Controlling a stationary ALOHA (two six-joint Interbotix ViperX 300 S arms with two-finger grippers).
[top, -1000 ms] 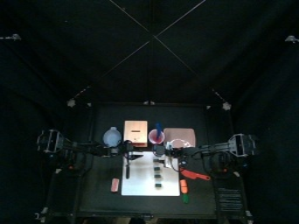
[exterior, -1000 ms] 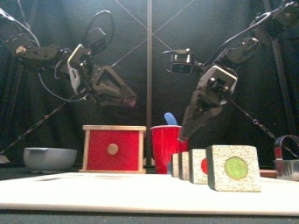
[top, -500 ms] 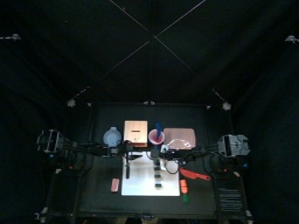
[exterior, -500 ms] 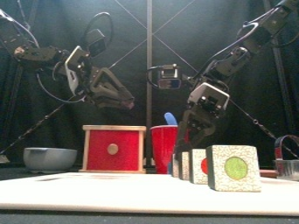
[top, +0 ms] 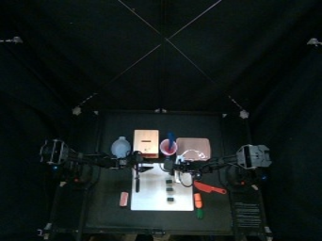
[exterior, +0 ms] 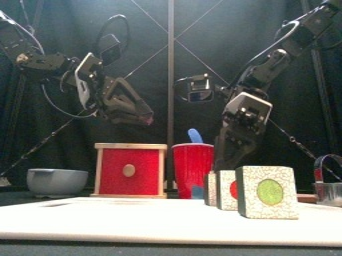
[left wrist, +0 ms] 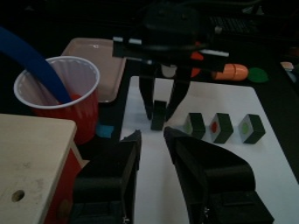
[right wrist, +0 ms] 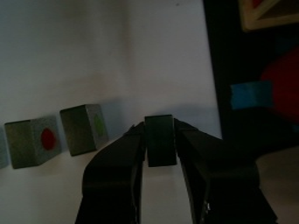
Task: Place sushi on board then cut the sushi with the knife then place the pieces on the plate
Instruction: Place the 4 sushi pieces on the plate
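1 sushi piece [right wrist: 159, 149] clenched in the right end effector [right wrist: 160, 129]
It is pinched apart from the other 3 pieces [left wrist: 222, 128] on the white board [left wrist: 246, 175], probably for carrying to the pink plate [top: 193, 148] (the left end effector [left wrist: 152, 133] hangs spread, empty).
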